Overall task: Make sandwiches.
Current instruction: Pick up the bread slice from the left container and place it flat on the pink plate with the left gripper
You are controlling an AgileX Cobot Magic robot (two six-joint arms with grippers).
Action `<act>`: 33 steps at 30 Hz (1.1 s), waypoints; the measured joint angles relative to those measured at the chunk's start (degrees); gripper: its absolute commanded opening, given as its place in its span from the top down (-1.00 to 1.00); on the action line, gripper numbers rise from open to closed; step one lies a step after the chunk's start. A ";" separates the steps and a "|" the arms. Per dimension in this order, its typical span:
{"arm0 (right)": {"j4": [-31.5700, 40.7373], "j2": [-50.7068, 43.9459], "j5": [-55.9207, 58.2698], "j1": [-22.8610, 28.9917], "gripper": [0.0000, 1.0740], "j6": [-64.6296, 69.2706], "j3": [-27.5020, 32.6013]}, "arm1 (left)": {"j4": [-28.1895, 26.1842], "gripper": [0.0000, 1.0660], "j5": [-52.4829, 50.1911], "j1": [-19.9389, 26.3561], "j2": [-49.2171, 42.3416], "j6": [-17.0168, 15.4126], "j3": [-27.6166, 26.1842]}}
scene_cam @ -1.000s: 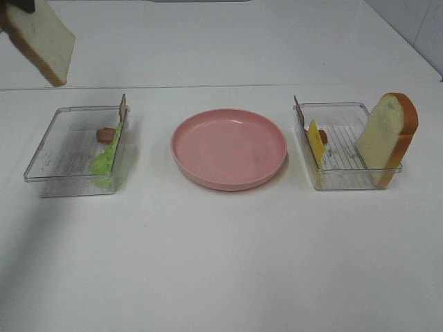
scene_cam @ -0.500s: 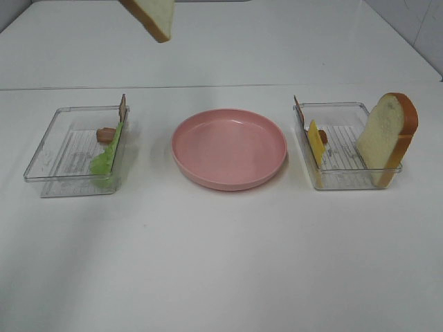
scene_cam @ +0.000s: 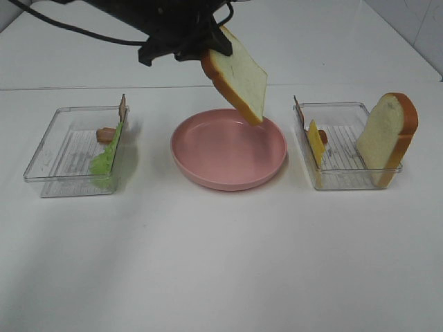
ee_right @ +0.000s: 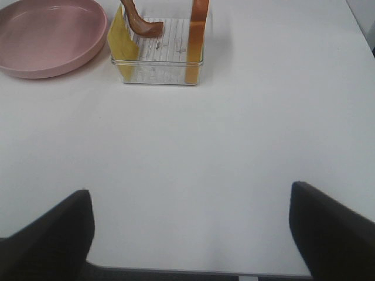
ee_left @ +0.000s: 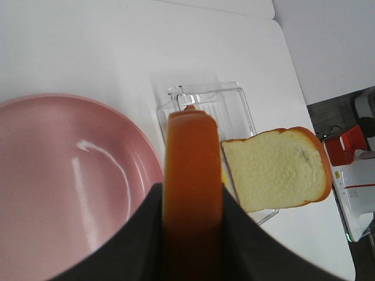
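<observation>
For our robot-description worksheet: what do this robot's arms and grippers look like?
The left arm is bulky and black, with a black cable trailing from it. The right gripper has two broad matte black fingers. No markings show.

A pink round plate (scene_cam: 228, 185) sits on the white table (scene_cam: 221, 263), midway between its left and right edges. The left clear plastic tray (scene_cam: 41, 155) lies toward the table's left edge and the right clear plastic tray (scene_cam: 346, 183) toward its right edge, each apart from the plate. In the left tray a green lettuce leaf (scene_cam: 105, 160) leans on the wall nearest the plate, with brown bacon strips (scene_cam: 105, 133) behind it. In the right tray a yellow cheese slice (scene_cam: 315, 142) leans on the wall nearest the plate, a brown bacon piece (scene_cam: 322, 136) just beside it, and a white bread slice with orange-brown crust (scene_cam: 384, 135) stands at the end nearest the table's right edge. A second bread slice (scene_cam: 239, 76) hangs tilted in the air over the plate's rear right rim.
</observation>
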 measured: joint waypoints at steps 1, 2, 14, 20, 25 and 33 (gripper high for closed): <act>0.00 0.00 0.00 0.00 -0.63 0.00 0.00 | 0.00 0.98 0.00 0.00 0.00 0.00 0.00; 0.00 0.00 0.00 0.00 -0.63 0.00 0.00 | -1.83 0.98 0.00 -0.06 1.83 0.63 0.00; 0.00 0.00 0.00 0.00 -0.63 0.00 0.00 | -6.93 0.98 -0.40 -0.11 8.82 0.69 0.00; 0.00 0.00 0.00 0.00 -0.63 0.00 0.00 | -8.71 0.98 -2.23 -0.11 10.83 0.69 0.00; 0.00 0.00 0.00 0.00 -0.63 0.00 0.00 | -10.60 0.98 -3.27 -0.11 12.15 0.06 0.00; 0.00 0.00 0.00 0.00 -0.63 0.00 0.00 | -11.00 0.89 -3.67 -0.11 13.24 -0.34 0.00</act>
